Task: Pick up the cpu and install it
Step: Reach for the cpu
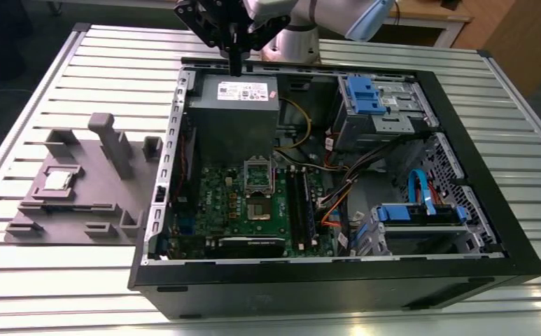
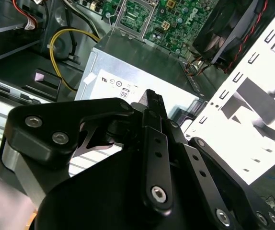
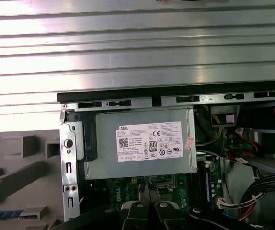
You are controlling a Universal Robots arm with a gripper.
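Note:
The cpu (image 1: 58,180), a small silvery square chip, lies in a recess of the grey plastic fixture (image 1: 83,210) at the exterior view's left, outside the computer case. My gripper (image 1: 236,68) hangs far from it, above the back edge of the grey power supply (image 1: 233,105), its fingers pressed together with nothing between them. Both wrist views show the gripper (image 3: 147,192) (image 2: 153,100) shut over the power supply (image 3: 142,143). On the green motherboard (image 1: 219,192), the metal-framed socket (image 1: 259,208) has a dark centre and its frame (image 1: 257,176) is lifted.
The open black case (image 1: 494,210) stands on a slatted metal table (image 1: 55,70). Blue drive brackets (image 1: 364,94) and cables crowd the case's right side; memory slots stand near its middle. Upright posts (image 1: 111,140) rise from the fixture.

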